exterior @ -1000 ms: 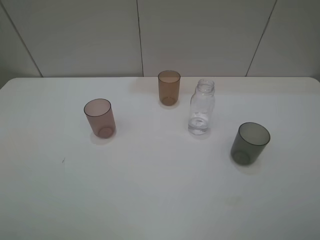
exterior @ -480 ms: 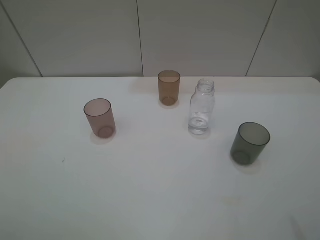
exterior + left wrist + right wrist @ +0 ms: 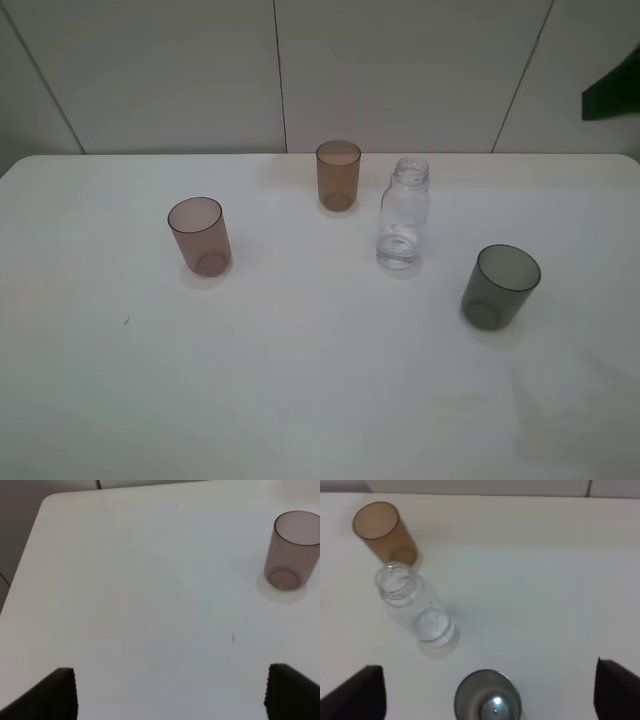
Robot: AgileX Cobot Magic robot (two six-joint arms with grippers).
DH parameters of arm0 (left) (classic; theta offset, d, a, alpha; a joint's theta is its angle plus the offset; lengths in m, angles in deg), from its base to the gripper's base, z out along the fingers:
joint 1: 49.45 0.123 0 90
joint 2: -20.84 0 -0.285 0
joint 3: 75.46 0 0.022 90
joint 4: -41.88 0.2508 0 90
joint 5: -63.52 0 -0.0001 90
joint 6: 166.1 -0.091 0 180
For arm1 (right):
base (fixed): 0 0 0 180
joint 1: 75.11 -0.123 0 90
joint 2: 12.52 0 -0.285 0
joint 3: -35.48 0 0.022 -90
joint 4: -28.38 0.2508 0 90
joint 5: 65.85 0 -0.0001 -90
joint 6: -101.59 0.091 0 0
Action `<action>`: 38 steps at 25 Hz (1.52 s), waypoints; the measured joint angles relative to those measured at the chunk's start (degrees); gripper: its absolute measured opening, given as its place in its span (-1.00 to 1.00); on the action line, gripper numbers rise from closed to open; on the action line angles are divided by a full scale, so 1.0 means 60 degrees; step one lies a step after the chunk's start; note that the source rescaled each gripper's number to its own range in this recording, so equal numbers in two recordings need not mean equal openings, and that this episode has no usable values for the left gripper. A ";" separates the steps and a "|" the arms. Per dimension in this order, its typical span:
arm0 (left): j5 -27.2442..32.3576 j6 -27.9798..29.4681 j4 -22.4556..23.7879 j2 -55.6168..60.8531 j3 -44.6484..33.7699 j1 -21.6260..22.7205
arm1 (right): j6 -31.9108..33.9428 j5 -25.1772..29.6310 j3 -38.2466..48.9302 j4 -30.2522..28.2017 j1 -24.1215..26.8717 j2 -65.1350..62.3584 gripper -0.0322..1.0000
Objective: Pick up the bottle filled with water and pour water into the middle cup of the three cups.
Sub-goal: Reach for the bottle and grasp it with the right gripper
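The clear uncapped bottle point(image 3: 403, 215) stands upright on the white table, right of the amber-brown middle cup point(image 3: 338, 175). The mauve-pink cup point(image 3: 200, 236) stands to the left and the dark grey cup point(image 3: 499, 287) to the right. In the right wrist view my right gripper point(image 3: 487, 692) is open and empty, above the grey cup point(image 3: 487, 702), with the bottle point(image 3: 412, 602) and the amber cup point(image 3: 385, 532) beyond it. In the left wrist view my left gripper point(image 3: 170, 695) is open and empty, with the pink cup point(image 3: 292, 550) well ahead and off to one side.
The white table point(image 3: 300, 380) ends at a grey panelled wall behind the cups. A dark piece of the right arm point(image 3: 612, 90) shows at the upper right edge of the exterior view. The table's rounded corner point(image 3: 47, 502) shows in the left wrist view.
A dark piece of the right arm has come into the upper right edge of the exterior view. The bottle and the three cups have not moved.
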 joint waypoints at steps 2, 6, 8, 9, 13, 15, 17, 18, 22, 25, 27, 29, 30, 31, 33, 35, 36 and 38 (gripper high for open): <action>0.0000 0.0000 0.0000 0.0000 0.0000 0.0000 | 0.0000 -0.0231 -0.0008 0.0008 -0.0680 0.0254 0.99; 0.0000 0.0000 0.0000 0.0000 0.0000 0.0000 | 0.0114 -0.1428 -0.0008 0.0254 -0.1783 0.0880 0.99; 0.0000 0.0000 0.0000 0.0000 0.0000 0.0000 | 0.0653 -0.1959 -0.0008 0.0429 -0.2196 0.1215 0.99; -0.0009 0.0000 0.0000 0.0000 0.0000 0.0000 | 0.0993 -0.2148 -0.0008 0.0472 -0.2396 0.1339 0.99; -0.0009 0.0000 0.0000 0.0000 0.0000 0.0000 | 0.1606 -0.2738 0.0039 0.0460 -0.3000 0.1737 0.99; -0.0009 0.0000 0.0000 0.0000 0.0000 0.0000 | 0.1644 -0.3261 0.0278 0.0507 -0.3201 0.1789 0.99; -0.0009 0.0000 0.0000 0.0000 0.0000 0.0000 | 0.1644 -0.3640 0.0503 0.0601 -0.3386 0.1883 0.99; -0.0009 0.0000 0.0000 0.0000 0.0000 0.0000 | 0.1644 -0.3728 0.0563 0.0615 -0.3484 0.1984 0.99; -0.0018 0.0000 0.0000 0.0000 0.0000 0.0000 | 0.1635 -0.3750 0.0580 0.0707 -0.3806 0.2508 0.99; -0.0018 0.0000 0.0000 0.0000 0.0000 0.0000 | 0.1635 -0.3717 0.0681 0.0724 -0.4122 0.2810 0.99; -0.0018 0.0000 0.0000 0.0000 0.0000 0.0000 | 0.1635 -0.4151 0.0969 0.0724 -0.4404 0.2848 0.99; -0.0018 0.0000 0.0000 0.0000 0.0000 0.0000 | 0.1635 -0.4889 0.1479 0.0905 -0.4657 0.2848 0.99; -0.0018 0.0000 0.0000 0.0000 0.0000 0.0000 | 0.1635 -0.5359 0.1780 0.1048 -0.4787 0.2848 0.99; -0.0018 0.0000 0.0000 0.0000 0.0000 0.0000 | 0.1635 -0.5771 0.2044 0.1218 -0.4903 0.2848 0.99; -0.0018 0.0000 0.0000 0.0000 0.0000 0.0000 | 0.1635 -0.6818 0.2699 0.1517 -0.5122 0.2848 0.99; -0.0018 0.0000 0.0000 0.0000 0.0000 0.0000 | 0.1439 -0.7770 0.3242 0.1917 -0.5333 0.2921 0.99; -0.0018 0.0000 0.0000 0.0000 0.0000 0.0000 | 0.1124 -0.8262 0.3479 0.2149 -0.5444 0.3024 0.99; -0.0026 0.0000 0.0000 0.0000 0.0000 0.0000 | 0.0040 -0.9098 0.3795 0.3046 -0.5682 0.3324 0.99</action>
